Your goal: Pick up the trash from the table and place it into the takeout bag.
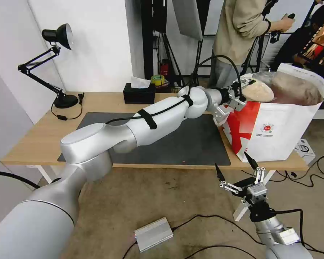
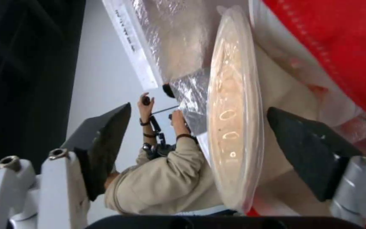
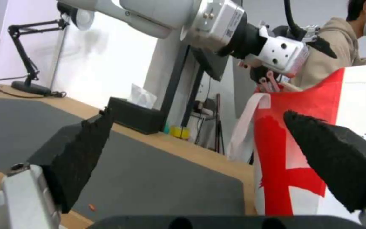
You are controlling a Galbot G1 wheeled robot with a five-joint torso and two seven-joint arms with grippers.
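Right gripper (image 1: 236, 166) first, nearest the robot: it hangs low in front of the table's near edge, below the takeout bag's corner, fingertips pointing up, jaws spread wide and holding nothing. From its own wrist camera the two black fingers (image 3: 81, 152) frame open air, with the dark grey mat (image 3: 149, 178) and the bag's red-and-white side beyond.

Moving up onto the table (image 1: 36, 144), the light-wood top carries that big grey mat (image 1: 190, 140), bare across its middle under the reaching arm. At the table's right end stands the takeout bag (image 1: 277, 133), upright, mouth open, small round red logo facing the robot, clear plastic and a brownish package showing inside.

Now the left arm, stretched clear across the mat to the bag's near-left rim. Left gripper (image 1: 237, 95) sits right at the mouth, and the beige bowl (image 1: 257, 90) lies just past it, tilted over the rim, film-covered. The wrist camera shows the bowl (image 2: 233, 108) edge-on between the black fingers (image 2: 310, 152), and both pads stand clear of it, jaws parted wide with gaps either side. So the bowl is at the bag's opening against the clear plastic, not clamped.

Farther back, a black tissue box (image 1: 138, 92) sits on the table's far edge, and a black desk lamp (image 1: 57, 36) stands at the far left corner.
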